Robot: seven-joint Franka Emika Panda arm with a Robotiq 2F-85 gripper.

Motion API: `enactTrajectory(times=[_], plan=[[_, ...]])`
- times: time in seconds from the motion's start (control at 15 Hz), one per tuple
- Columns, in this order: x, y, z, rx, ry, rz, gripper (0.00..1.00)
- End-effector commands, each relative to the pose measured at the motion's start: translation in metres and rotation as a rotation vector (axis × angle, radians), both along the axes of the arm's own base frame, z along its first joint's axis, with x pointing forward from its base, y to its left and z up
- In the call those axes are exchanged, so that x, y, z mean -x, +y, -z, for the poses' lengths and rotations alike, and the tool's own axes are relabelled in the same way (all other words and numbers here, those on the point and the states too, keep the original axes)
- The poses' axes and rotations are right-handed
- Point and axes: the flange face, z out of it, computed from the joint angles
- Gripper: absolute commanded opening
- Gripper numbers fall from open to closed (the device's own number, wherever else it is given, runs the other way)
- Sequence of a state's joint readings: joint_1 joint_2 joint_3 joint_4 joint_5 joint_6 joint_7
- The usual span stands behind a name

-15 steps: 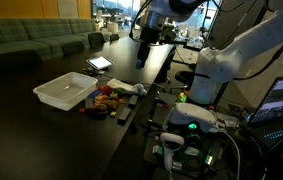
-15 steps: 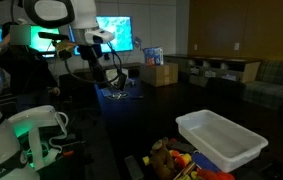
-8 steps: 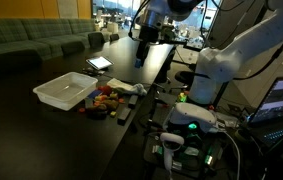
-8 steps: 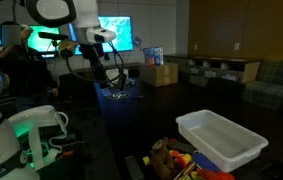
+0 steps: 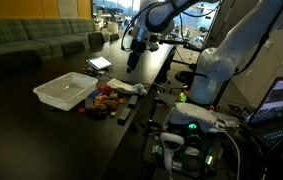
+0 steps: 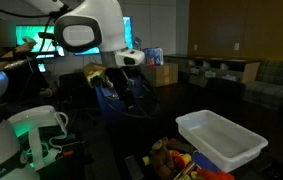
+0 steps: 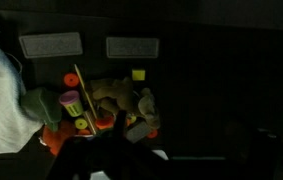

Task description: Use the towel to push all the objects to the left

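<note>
The hand (image 5: 131,64) hung in the air above the dark worktop (image 5: 41,130), at the upper middle of an exterior view, up-frame of the clutter and apart from it. In an exterior view (image 6: 131,95) it sat left of centre, under the arm's white body, dark against a dark background. In the wrist view only dim shapes of it showed along the bottom edge (image 7: 103,168). I could not tell how far open it was. Nothing could be made out in its grip.

The white towel (image 5: 131,89) lay crumpled on the worktop just right of the pile of toys (image 5: 106,100), touching that pile's edge, in the middle of the frame. In the wrist view the towel (image 7: 1,100) filled the left edge. A green piece (image 7: 39,105) overlapped its right border.

The pile of toys (image 7: 106,105) sat at the centre of the wrist view. A yellow block (image 7: 138,74) was at its top. A brown plush (image 7: 116,95) was in its middle, with orange and yellow pieces at its lower left. In an exterior view the pile (image 6: 171,160) showed at the bottom edge.

An empty white plastic bin (image 5: 61,95) stood just left of the pile. In an exterior view the bin (image 6: 226,150) stood at the lower right, up-frame and right of the toys.
</note>
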State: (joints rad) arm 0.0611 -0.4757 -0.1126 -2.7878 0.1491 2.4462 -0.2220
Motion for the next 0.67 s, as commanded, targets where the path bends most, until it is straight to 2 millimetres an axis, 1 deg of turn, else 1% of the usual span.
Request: enactTrajectory(times=[0.0,0.27,0.33,0.6], plan=[[-0.038,-0.040,0.053,0.058,0.003,-0.050,1.00],[-0.067,-0.087,0.113,0.119,0.027,-0.093,1.00],[-0.073,-0.094,0.129,0.137,0.026,-0.096,1.00],[-0.104,-0.141,0.188,0.153,0.057,-0.104,1.00]])
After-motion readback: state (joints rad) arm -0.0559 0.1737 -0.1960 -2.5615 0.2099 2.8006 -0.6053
